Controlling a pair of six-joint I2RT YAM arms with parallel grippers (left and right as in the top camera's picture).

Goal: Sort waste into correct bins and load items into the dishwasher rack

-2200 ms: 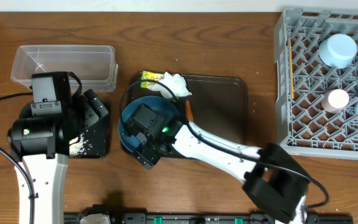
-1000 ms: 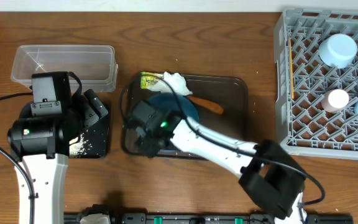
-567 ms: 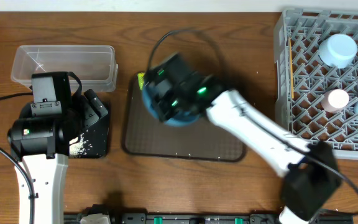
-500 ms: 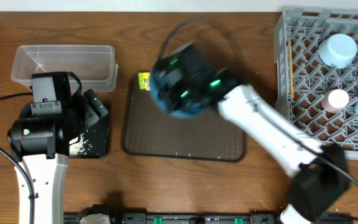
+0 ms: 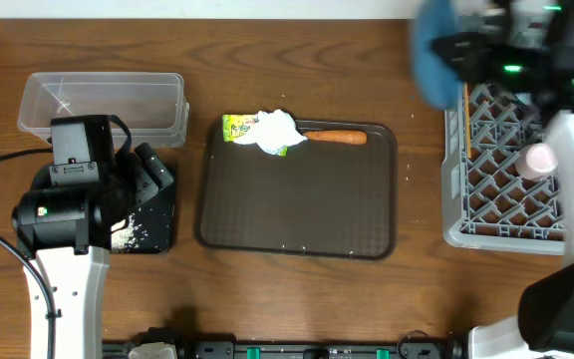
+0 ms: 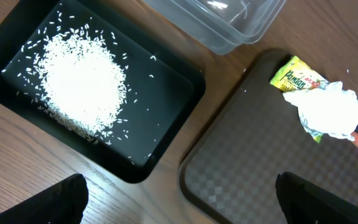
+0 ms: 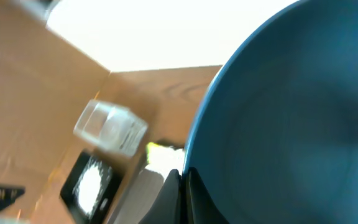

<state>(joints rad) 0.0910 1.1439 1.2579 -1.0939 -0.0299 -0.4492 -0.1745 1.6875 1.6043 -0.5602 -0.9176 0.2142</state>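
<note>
Right jaws are pinching shut on the rim of the dark blue plate [image 7: 291, 112]. The plate is hanging in the air, blurred, at the far left corner of the grey rack [image 5: 496, 189]. One small cup [image 5: 539, 160] is showing inside the rack.

Left jaws are standing wide open, gripping nothing, hovering above the black tray [image 6: 166, 93], where the rice [image 6: 82, 93] is sitting in a heap. The clear tub [image 5: 103, 100] is lying just behind that tray on the bench [image 5: 297, 299].

On the brown serving tray [image 5: 297, 209], the wrapper [image 5: 233, 126], tissue [image 5: 275, 130] and carrot [image 5: 339, 137] are lying along the far edge, with the tissue overlapping the wrapper.
</note>
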